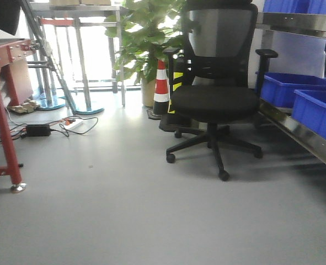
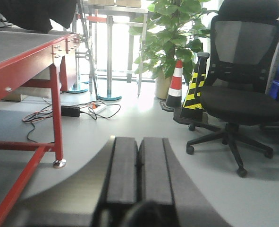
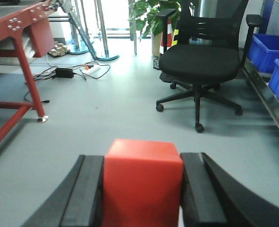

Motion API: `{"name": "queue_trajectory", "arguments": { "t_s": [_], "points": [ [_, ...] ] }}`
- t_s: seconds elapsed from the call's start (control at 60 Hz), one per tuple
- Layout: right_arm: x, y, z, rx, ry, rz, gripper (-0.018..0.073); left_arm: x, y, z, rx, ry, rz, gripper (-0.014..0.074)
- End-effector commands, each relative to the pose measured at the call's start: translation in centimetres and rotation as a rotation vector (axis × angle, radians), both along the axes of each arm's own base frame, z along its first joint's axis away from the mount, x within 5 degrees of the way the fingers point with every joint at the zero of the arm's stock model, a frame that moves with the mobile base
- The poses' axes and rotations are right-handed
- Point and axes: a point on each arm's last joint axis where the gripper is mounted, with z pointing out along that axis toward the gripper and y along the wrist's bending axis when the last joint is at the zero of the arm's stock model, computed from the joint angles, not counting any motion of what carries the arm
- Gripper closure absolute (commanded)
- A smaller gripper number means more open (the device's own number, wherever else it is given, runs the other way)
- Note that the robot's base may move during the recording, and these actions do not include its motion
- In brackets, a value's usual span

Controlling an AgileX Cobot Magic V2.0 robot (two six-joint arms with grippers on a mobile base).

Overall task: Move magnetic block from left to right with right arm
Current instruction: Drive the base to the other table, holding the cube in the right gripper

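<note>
So, the black right gripper (image 3: 143, 161) is clamped on the small matte red cube (image 3: 143, 189), with grey floor (image 3: 106, 109) beyond it. I'd hold that squeeze steady and carry it level; left gripper (image 2: 138, 142) is closed, empty.

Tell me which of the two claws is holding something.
The right gripper: it clamps the red magnetic block. The left gripper is shut, empty.
</note>
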Motion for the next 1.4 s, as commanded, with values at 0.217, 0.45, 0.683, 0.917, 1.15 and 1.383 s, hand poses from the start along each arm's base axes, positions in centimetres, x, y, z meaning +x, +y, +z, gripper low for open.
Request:
{"name": "queue_trajectory", "arguments": {
  "t_s": [0.217,0.45,0.683,0.917,1.15,1.383],
  "points": [
    [0.07,0.01,1.53,0.001,-0.101,-0.001,0.0378,-0.15,0.0,0.58,-0.005,-0.095,-0.001,0.0712],
    [0.07,0.01,1.53,0.001,-0.101,-0.001,0.0378,-0.15,0.0,0.58,-0.005,-0.095,-0.001,0.0713],
    [0.07,0.01,1.54,0.001,-0.102,-0.001,0.0378,-0.13,0.0,0.57,-0.005,-0.093,-0.001,0.0713],
    [0.07,0.01,1.54,0.001,-0.102,-0.001,0.0378,-0.13,0.0,0.57,-0.005,-0.093,-0.001,0.0713],
    [0.07,0.01,1.54,0.001,-0.102,-0.001,0.0378,-0.13,0.0,0.57,-0.005,-0.093,-0.001,0.0713],
    [0.07,0.01,1.54,0.001,-0.102,-0.001,0.0378,-0.13,0.0,0.57,-0.005,-0.093,-0.001,0.0713]
  ]
}}
